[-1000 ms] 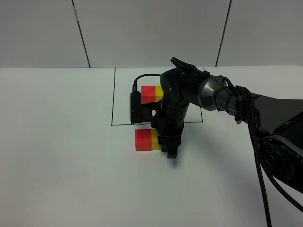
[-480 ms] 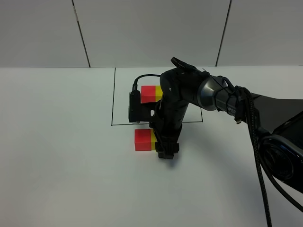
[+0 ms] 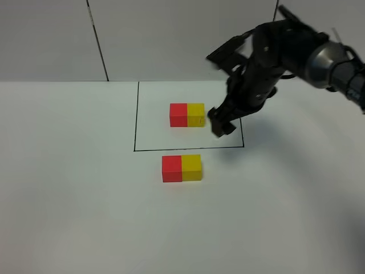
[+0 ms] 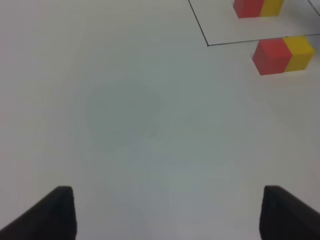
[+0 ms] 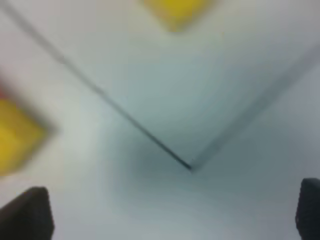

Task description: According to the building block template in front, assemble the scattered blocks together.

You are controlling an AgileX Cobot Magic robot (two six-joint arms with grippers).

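The building block template (image 3: 187, 115), a red and yellow bar, lies inside the black-lined rectangle (image 3: 136, 120). In front of the rectangle the scattered red block (image 3: 171, 168) and yellow block (image 3: 191, 167) sit side by side, touching, red on the left. My right gripper (image 3: 221, 123) hangs in the air over the rectangle's near right corner, apart from every block. Its wrist view is blurred; the fingertips (image 5: 25, 215) stand wide apart, open and empty. My left gripper (image 4: 167, 215) is open over bare table, with the red block (image 4: 271, 55) and yellow block (image 4: 299, 51) far ahead of it.
The white table (image 3: 80, 205) stretches wide on all sides of the blocks. A grey panelled wall (image 3: 171, 40) stands behind it. The right arm (image 3: 296, 45) reaches in from the upper right. In the right wrist view the rectangle's corner (image 5: 190, 166) lies under the gripper.
My right gripper opened after pushing the yellow block against the red one with shut, empty fingers. It then rose and drew back to the right, over the rectangle's corner.
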